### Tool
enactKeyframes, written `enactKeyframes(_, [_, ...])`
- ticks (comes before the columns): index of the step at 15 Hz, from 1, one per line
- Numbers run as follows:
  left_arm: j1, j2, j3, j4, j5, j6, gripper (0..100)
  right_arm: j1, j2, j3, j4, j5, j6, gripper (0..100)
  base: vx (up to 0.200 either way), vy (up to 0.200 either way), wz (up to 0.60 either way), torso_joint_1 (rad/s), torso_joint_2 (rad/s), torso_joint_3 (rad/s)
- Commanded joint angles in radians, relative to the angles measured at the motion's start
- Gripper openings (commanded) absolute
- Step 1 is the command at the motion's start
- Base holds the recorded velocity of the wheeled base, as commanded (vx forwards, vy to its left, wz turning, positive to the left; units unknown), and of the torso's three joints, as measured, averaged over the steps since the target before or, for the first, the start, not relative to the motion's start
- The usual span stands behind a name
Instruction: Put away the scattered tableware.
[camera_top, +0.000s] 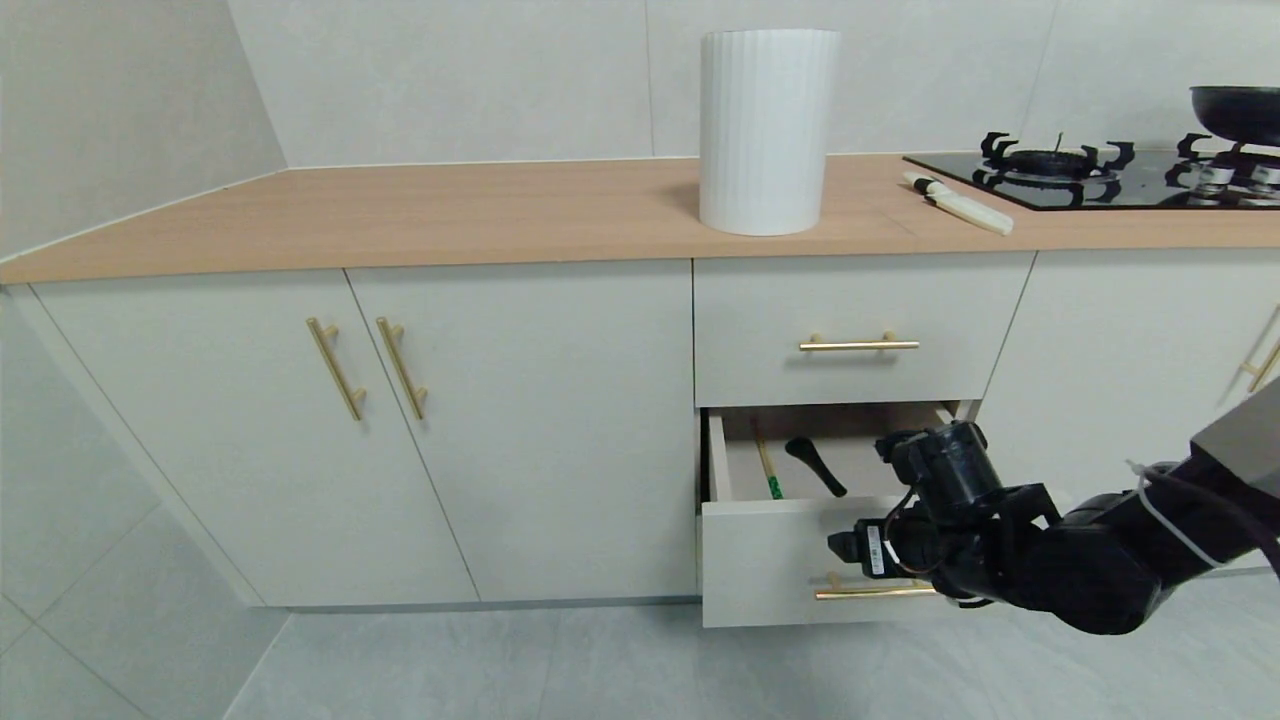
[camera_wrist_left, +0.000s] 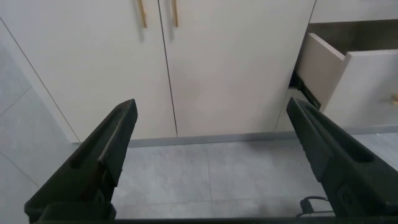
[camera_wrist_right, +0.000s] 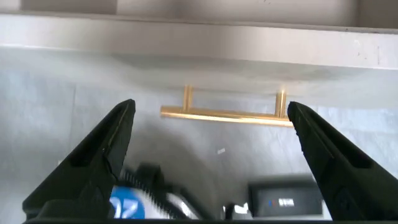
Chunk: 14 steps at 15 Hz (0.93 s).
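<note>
The lower drawer (camera_top: 790, 560) is pulled out. In it lie chopsticks (camera_top: 767, 470) with green ends and 1 black spoon (camera_top: 817, 466), side by side. The drawer above (camera_top: 760, 330) is shut. A tall white ribbed pot (camera_top: 765, 130) stands on the wooden counter (camera_top: 450, 210); I cannot tell what is in it. A pale knife (camera_top: 958, 203) lies on the counter, between the pot and the stove (camera_top: 1090, 180), close to the stove's edge. The right gripper (camera_wrist_right: 209, 134) has its 2 fingers apart, just in front of the drawer's gold handle (camera_wrist_right: 227, 114). The left gripper (camera_wrist_left: 211, 106) is wide apart and holds nothing, held level, well back from the cupboard doors (camera_wrist_left: 155, 62).
</note>
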Motion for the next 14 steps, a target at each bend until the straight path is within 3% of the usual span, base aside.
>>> enactKeyframes(1, [0.0, 0.001, 0.0, 0.0, 0.0, 0.0, 100, -0.021, 0.08, -0.028, -0.024, -0.01, -0.002, 100, 0.0, 0.0, 0.0, 0.0, 0.0, 0.0])
enactKeyframes(3, [0.0, 0.001, 0.0, 0.0, 0.0, 0.0, 100, -0.038, 0.13, -0.065, -0.058, -0.047, -0.001, 100, 0.0, 0.0, 0.0, 0.0, 0.0, 0.0])
enactKeyframes(7, [0.0, 0.001, 0.0, 0.0, 0.0, 0.0, 100, -0.056, 0.207, -0.077, -0.264, -0.063, -0.005, 100, 0.0, 0.0, 0.0, 0.0, 0.0, 0.0])
enactKeyframes(14, [0.0, 0.001, 0.0, 0.0, 0.0, 0.0, 100, -0.079, 0.285, -0.137, -0.402, -0.093, -0.008, 100, 0.0, 0.0, 0.0, 0.0, 0.0, 0.0])
